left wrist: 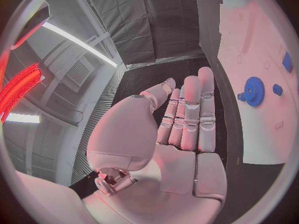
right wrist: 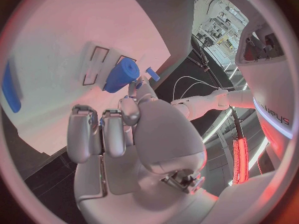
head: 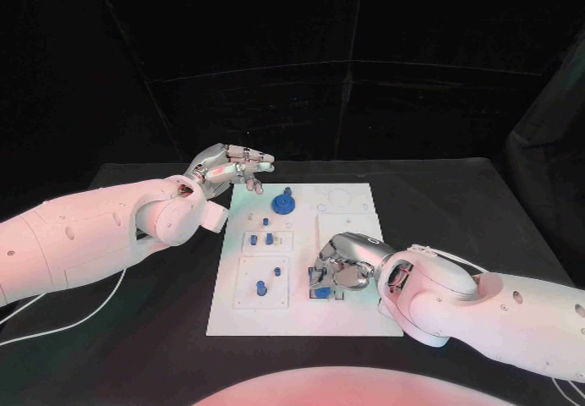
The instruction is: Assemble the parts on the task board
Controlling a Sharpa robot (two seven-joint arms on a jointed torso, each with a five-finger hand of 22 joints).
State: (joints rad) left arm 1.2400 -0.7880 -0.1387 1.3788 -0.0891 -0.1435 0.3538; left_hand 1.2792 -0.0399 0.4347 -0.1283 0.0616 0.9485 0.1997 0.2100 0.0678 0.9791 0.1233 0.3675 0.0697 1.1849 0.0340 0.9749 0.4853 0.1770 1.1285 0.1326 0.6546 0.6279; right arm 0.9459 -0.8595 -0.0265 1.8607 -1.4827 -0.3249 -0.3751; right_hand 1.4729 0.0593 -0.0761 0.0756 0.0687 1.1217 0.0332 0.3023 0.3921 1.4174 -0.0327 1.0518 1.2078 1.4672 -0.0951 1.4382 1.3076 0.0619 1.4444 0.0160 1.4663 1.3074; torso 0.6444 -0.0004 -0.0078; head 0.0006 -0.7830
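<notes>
we saw the task board (head: pixel 353 321) in the middle of the bench (head: pixel 146 355). our right hand (head: pixel 345 264) sat low right of centre on it, fingers curled round a blue part (right wrist: pixel 121 74), plain only in the right wrist view. our left hand (head: pixel 232 167), upper left, hung empty, fingers apart. the left wrist view showed a blue gear (left wrist: pixel 254 91).

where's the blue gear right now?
In the head view the blue gear sits on the far-left part of the task board, just right of the left hand, which hovers off the board's far-left corner, fingers apart.
</notes>
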